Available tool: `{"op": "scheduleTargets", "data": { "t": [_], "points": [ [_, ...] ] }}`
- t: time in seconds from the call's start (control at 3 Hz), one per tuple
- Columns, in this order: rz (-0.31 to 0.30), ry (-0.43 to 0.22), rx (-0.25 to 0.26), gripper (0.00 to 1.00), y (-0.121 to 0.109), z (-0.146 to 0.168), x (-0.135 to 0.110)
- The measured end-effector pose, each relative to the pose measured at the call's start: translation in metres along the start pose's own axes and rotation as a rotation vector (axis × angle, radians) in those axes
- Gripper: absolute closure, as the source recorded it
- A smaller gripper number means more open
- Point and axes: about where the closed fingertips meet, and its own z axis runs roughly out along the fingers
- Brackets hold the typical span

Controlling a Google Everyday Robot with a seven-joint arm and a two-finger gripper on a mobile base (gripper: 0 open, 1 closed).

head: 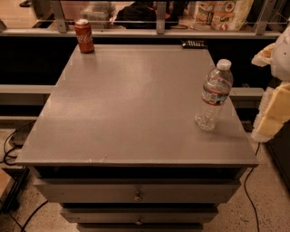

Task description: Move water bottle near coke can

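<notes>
The water bottle is clear and ribbed, with a white cap and a thin red-and-blue label band. It stands upright near the right edge of the grey table. The coke can is red with white script and stands upright at the table's far left corner, far from the bottle. My gripper is at the right edge of the view, just right of the bottle and apart from it. Its two pale yellow fingers are spread open and hold nothing.
The table is a drawer cabinet with drawer fronts below its front edge. A railing and shelf with bags and boxes runs behind it. A small dark object lies at the far edge. Cables trail on the floor at left.
</notes>
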Motion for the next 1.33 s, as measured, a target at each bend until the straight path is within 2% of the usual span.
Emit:
{"op": "scheduleTargets", "data": {
  "t": [0.33, 0.67, 1.0, 1.33],
  "points": [
    [0.0, 0.0, 0.0, 0.0, 0.0, 0.0, 0.0],
    [-0.021, -0.092, 0.002, 0.0, -0.003, 0.003, -0.008],
    [-0.038, -0.221, -0.005, 0.0, -0.01, 0.011, -0.016],
    [-0.029, -0.317, -0.003, 0.0, -0.023, 0.02, -0.018]
  ]
}}
